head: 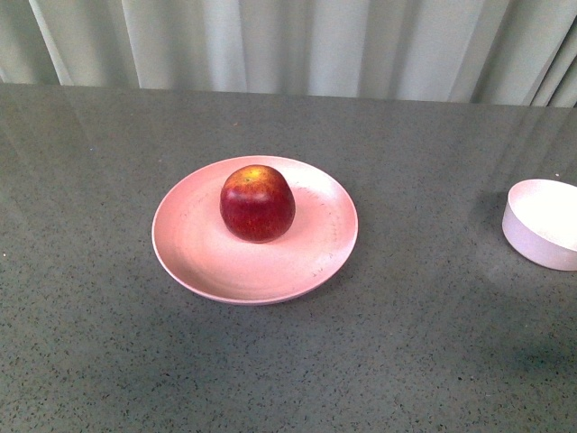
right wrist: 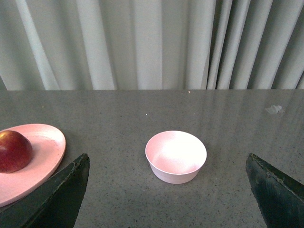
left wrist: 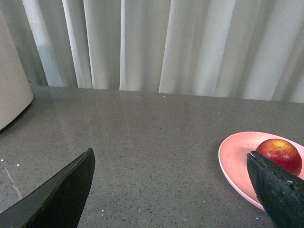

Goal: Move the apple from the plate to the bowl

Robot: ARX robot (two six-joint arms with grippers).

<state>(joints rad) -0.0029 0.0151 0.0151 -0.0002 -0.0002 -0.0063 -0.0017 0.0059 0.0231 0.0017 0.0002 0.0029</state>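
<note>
1. Apple: dark red with a yellow-orange patch at the top. It stands upright on the plate, toward the plate's far side and slightly left of its middle.
2. Plate: wide, shallow, pink, with faint dark specks near the right rim. It lies flat near the middle of the table and holds only the apple.
3. Bowl: small, deep, pale pinkish-white, upright and empty. It stands to the right of the plate, well apart from it and partly cut off by the front view's edge.
4. Table: grey speckled surface carrying the plate and bowl.
5. Left pincer: jaws spread wide with nothing between them, above bare table. The plate and apple lie off to its right.
6. Right pincer: jaws spread wide and gripping nothing. The bowl lies ahead of it, untouched.
7. Curtain: pale, pleated, hanging behind the table's far edge.
8. Pale rounded object: at the table's left end, only partly in view; what it is cannot be told.
</note>
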